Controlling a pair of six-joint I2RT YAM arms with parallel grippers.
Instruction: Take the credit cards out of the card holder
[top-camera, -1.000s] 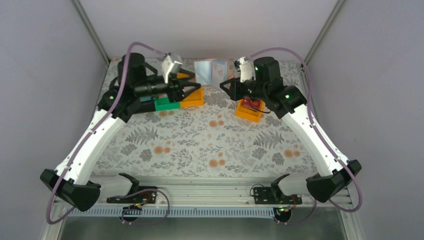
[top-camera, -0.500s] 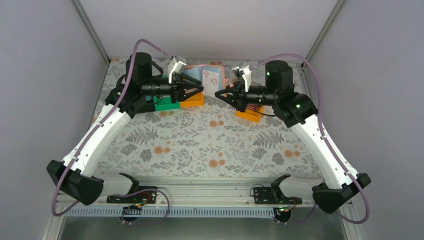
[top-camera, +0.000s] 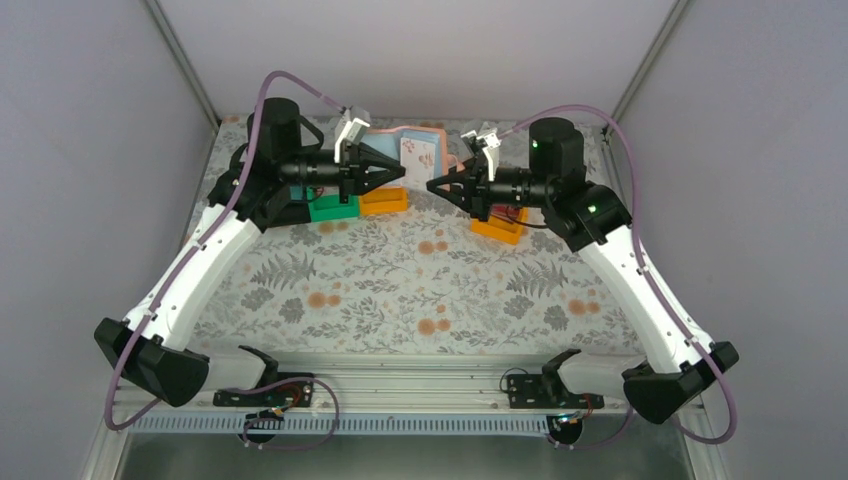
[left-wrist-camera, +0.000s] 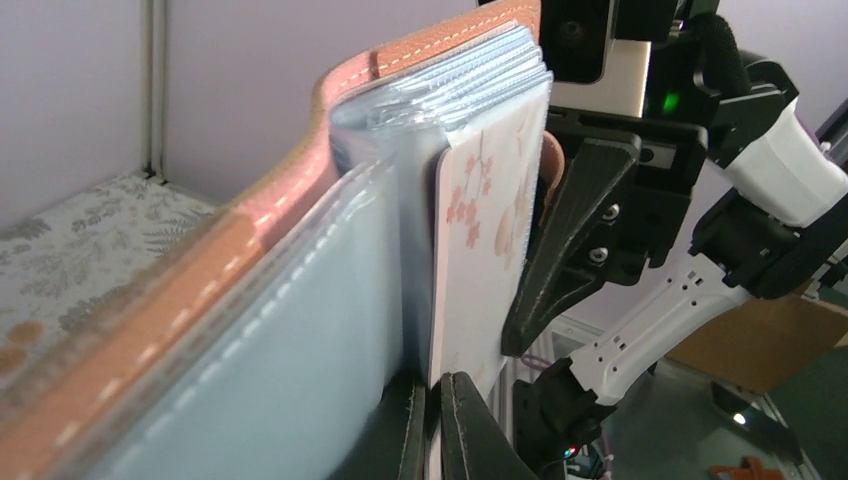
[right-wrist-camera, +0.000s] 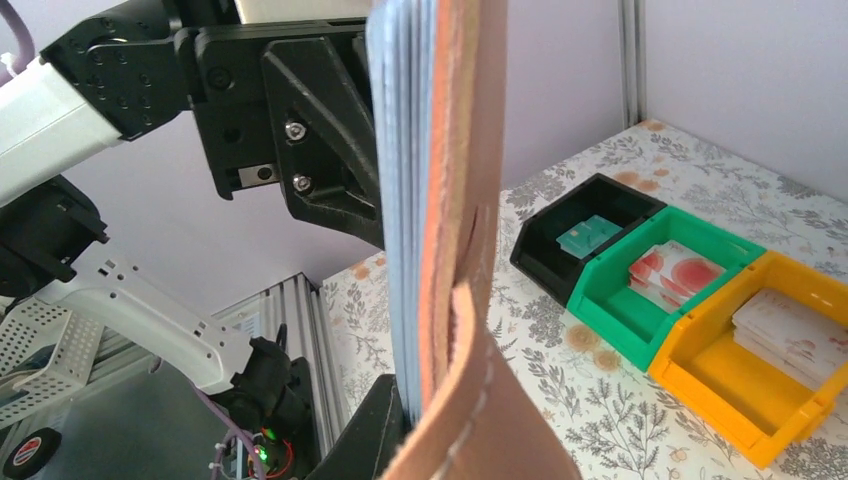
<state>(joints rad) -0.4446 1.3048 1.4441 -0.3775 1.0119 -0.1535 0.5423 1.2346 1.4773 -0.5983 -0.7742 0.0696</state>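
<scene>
The card holder (top-camera: 438, 132) hangs open in the air at the back of the table, brownish-pink outside (left-wrist-camera: 300, 190) with pale blue clear sleeves. My right gripper (top-camera: 431, 185) is shut on it; in the right wrist view the holder (right-wrist-camera: 450, 200) stands edge-on in my right gripper (right-wrist-camera: 430, 425). A whitish-pink credit card (left-wrist-camera: 490, 230) with a blossom print sticks out of a sleeve. My left gripper (left-wrist-camera: 433, 420) is shut on that card's lower edge. From above, the left gripper (top-camera: 402, 172) meets the card (top-camera: 417, 152) from the left.
A black bin (right-wrist-camera: 590, 235), a green bin (right-wrist-camera: 670, 300) and an orange bin (right-wrist-camera: 770, 380) stand in a row at the back left, each holding cards. Another orange bin (top-camera: 498, 226) sits under the right arm. Grey walls close in the back and sides.
The left gripper's jaws have closed on the whitish-pink card. Both grippers have swung level and drawn toward each other, the right one carrying the card holder with it.
</scene>
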